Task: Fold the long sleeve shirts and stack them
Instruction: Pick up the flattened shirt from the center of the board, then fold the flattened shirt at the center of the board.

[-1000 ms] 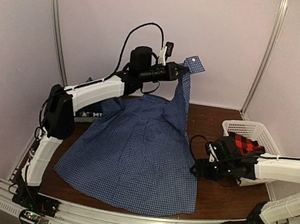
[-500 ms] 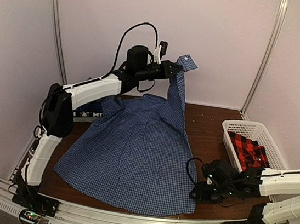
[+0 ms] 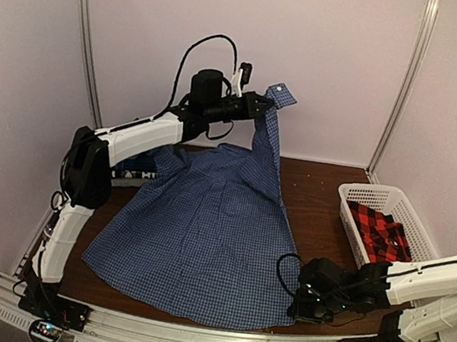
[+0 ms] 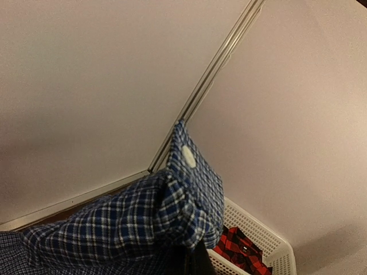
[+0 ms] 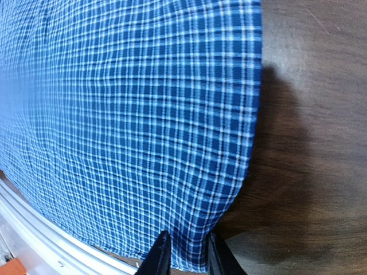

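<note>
Left gripper (image 3: 261, 107) hangs high in the upper middle of the frame, its fingers pressed together on the sleeve of the blue shirt (image 3: 204, 227), just short of the cuff (image 3: 281, 95). The cuff sticks out past the fingers toward the upper right, and one white button (image 4: 188, 156) shows on it. From there the sleeve drops steeply to the shirt's body on the table (image 3: 326, 201).

Right gripper (image 3: 297, 305) sits low at the lower right of the shirt, on the hem corner. From its wrist camera the two fingertips (image 5: 161, 255) stand a narrow gap apart with the cloth's edge between them. I can't tell whether they are actually clamping it.

The shirt's body lies spread flat across the middle of the table. Its long axis runs from the hem at the bottom of the frame up toward the back wall, leaning slightly right. The hem slants along the near edge, lower on its right side.

I count two shirts for certain: the blue one, and a red-and-black plaid shirt (image 3: 379, 231) bunched up inside the one white slatted basket (image 3: 369, 192) at the right of the frame.

Up close the blue shirt is a fine check of blue, darker blue and white lines. The body lies mostly smooth, with a few soft folds near the top.
</note>
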`<state>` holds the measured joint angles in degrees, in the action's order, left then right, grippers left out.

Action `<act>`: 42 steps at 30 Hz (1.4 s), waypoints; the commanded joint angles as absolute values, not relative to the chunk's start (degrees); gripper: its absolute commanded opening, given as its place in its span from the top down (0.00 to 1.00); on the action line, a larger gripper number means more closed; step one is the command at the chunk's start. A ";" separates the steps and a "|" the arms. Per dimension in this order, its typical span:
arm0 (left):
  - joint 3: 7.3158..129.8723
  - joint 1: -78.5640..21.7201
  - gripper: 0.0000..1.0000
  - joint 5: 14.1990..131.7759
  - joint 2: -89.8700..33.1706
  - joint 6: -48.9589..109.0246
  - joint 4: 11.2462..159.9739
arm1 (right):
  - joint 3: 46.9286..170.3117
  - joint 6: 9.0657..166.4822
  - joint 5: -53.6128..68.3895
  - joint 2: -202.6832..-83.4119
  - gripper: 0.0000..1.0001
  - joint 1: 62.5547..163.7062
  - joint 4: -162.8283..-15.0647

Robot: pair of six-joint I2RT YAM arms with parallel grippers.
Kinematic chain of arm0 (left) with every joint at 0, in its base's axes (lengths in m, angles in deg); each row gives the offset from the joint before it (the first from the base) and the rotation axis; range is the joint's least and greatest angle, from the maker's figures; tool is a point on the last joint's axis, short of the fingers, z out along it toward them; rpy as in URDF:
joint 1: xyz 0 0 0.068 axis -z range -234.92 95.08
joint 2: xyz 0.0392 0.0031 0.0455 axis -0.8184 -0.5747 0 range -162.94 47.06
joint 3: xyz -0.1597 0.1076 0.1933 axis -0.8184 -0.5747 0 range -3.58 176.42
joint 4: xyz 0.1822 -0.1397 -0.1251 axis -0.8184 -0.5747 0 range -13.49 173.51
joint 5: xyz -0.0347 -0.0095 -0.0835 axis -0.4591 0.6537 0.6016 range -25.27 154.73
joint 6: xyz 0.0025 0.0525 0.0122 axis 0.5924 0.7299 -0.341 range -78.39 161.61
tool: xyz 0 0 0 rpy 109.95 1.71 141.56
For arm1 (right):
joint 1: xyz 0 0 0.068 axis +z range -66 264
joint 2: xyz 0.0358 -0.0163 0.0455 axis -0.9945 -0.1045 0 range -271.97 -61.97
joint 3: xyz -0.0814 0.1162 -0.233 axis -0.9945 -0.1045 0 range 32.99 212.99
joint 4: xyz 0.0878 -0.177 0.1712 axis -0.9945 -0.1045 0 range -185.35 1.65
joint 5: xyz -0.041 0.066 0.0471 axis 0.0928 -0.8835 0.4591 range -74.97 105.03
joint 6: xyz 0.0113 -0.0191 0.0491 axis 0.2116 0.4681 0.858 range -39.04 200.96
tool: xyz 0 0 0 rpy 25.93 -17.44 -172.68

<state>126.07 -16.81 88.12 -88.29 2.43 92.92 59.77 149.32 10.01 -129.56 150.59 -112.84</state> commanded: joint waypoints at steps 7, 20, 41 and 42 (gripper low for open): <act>128.75 -18.58 1.00 87.82 -87.45 3.65 95.96 | 62.35 149.10 15.33 -129.74 1.00 149.70 -124.64; 132.51 -20.22 1.00 88.31 -89.70 3.41 94.93 | 67.58 140.93 17.59 -123.45 1.00 143.81 -132.49; 113.64 -31.11 1.00 90.85 -77.79 10.91 94.16 | 96.07 119.79 3.69 -153.71 1.00 154.49 -124.75; 113.59 -31.59 1.00 90.91 -77.75 10.94 94.13 | 96.28 119.59 3.16 -153.99 1.00 154.56 -124.59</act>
<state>114.64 -30.08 90.64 -82.35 8.62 91.34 94.61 122.94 7.17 -153.03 153.91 -125.13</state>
